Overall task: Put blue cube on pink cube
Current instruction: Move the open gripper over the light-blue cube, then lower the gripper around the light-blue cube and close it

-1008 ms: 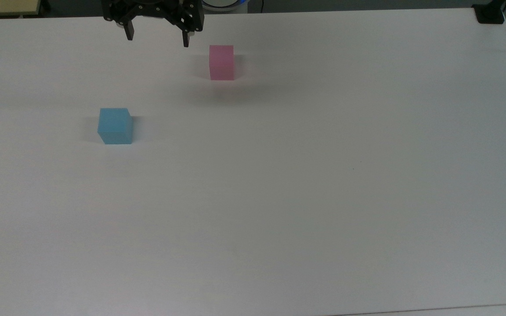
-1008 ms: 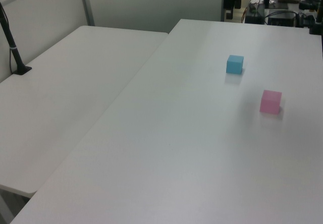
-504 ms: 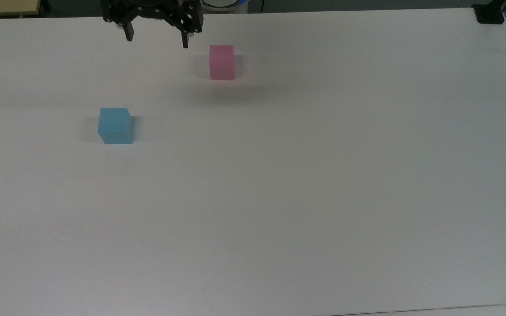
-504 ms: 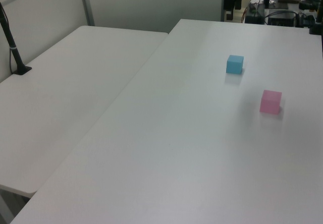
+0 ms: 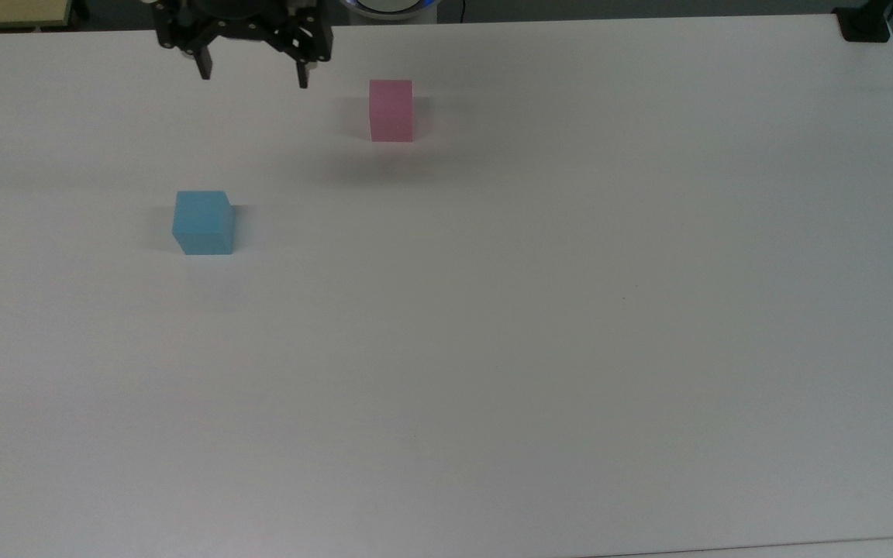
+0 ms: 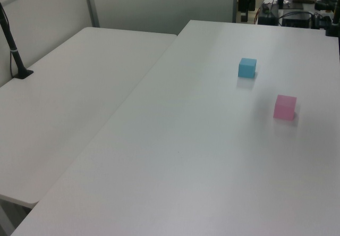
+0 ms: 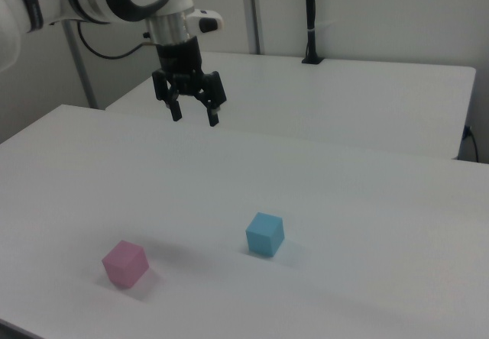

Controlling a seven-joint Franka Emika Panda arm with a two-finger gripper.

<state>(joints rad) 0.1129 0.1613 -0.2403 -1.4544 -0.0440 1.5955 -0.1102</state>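
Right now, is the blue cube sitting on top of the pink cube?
No, in the right view the blue cube and the pink cube both rest on the table, well apart from each other.

The blue cube (image 5: pixel 203 222) (image 6: pixel 247 67) (image 7: pixel 265 234) I see sitting flat on the white table (image 5: pixel 539 325), a small sky-blue matte block with plain faces. The pink cube (image 5: pixel 391 110) (image 6: pixel 285 107) (image 7: pixel 125 263) (about the same size) also rests flat, well apart from it, up and toward the top view's right.
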